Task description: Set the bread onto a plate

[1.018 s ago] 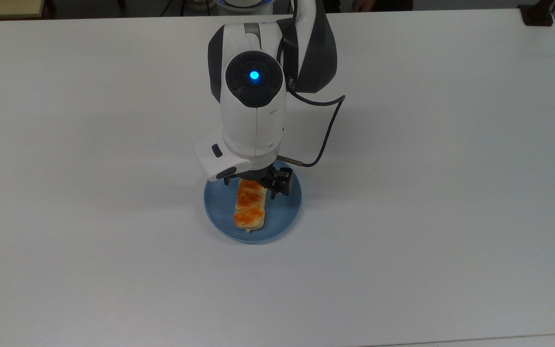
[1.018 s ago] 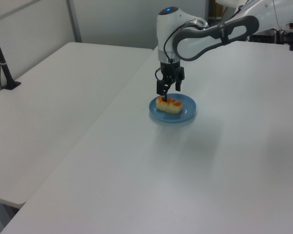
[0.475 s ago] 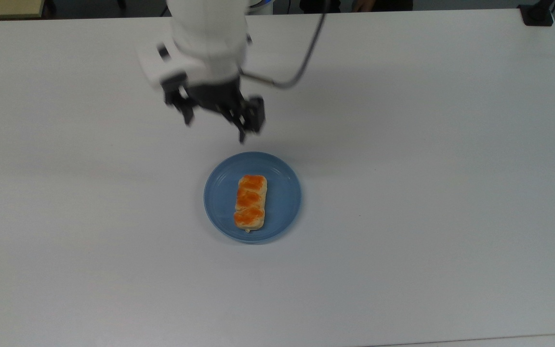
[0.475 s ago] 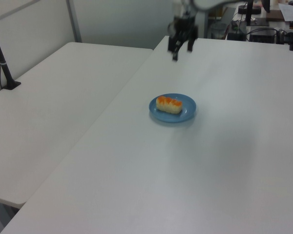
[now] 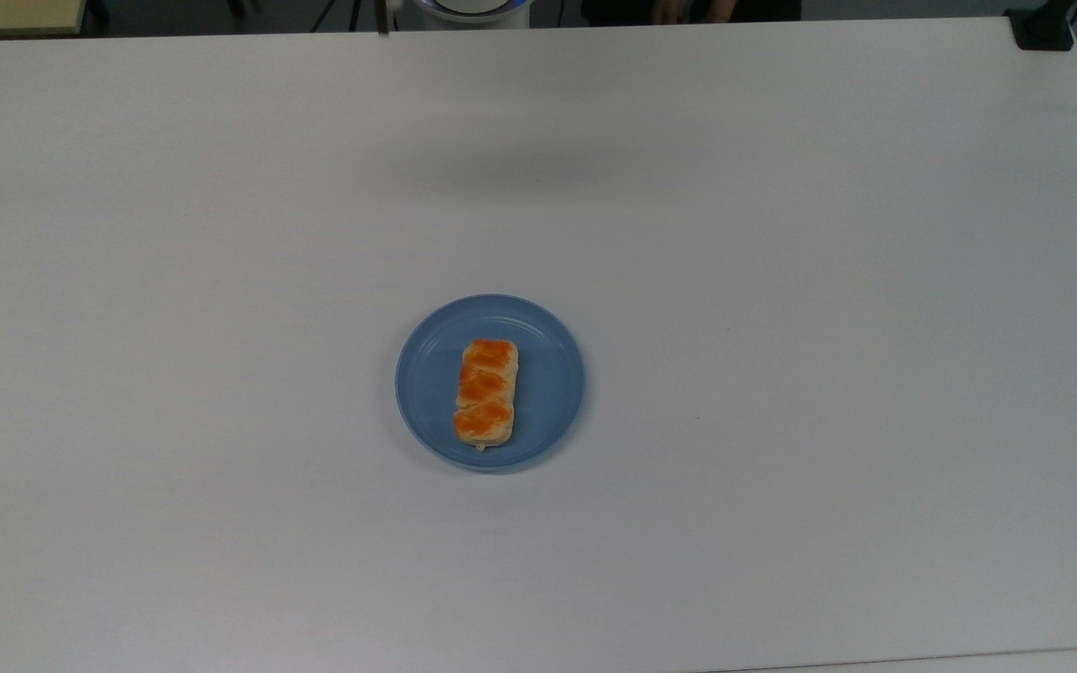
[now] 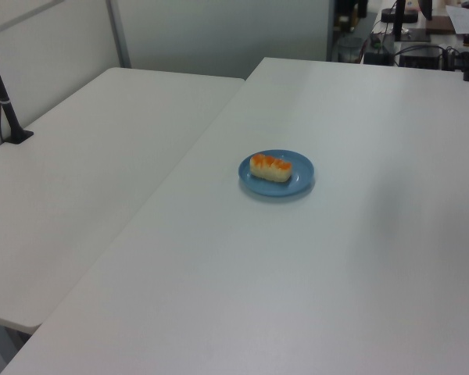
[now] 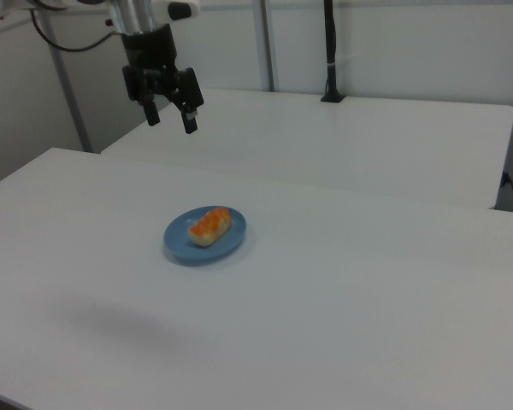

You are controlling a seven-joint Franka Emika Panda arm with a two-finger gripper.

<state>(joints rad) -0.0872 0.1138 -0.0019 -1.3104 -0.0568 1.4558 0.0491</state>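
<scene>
So the bread (image 5: 485, 392) is sitting flat on the plate (image 5: 546, 393), a bit left of the plate's centre in the top view, long side running up and down the frame, with the three orange glazed bumps facing up. The plate sits just below the middle of the top view on the white table (image 5: 782, 374). The left view has the same pair a little above centre, bread (image 6: 270, 167) lying across the plate (image 6: 298, 181) toward the plate's left side, and it also takes in a second white table (image 6: 78, 172) butted up along the left of the frame, plus a black post (image 6: 4, 101) standing at the far left edge. The right view is where the gripper (image 7: 169, 115) turns up: upper left of the frame, hanging in the air well above and away from the plate (image 7: 228, 240), fingers pointing down and spread apart with nothing between them. From that angle the bread (image 7: 209, 225) looks tilted diagonally on the plate, and a faint soft shadow lies on the table at the lower left of the frame. Another black post (image 7: 329, 51) stands at the top centre there.
</scene>
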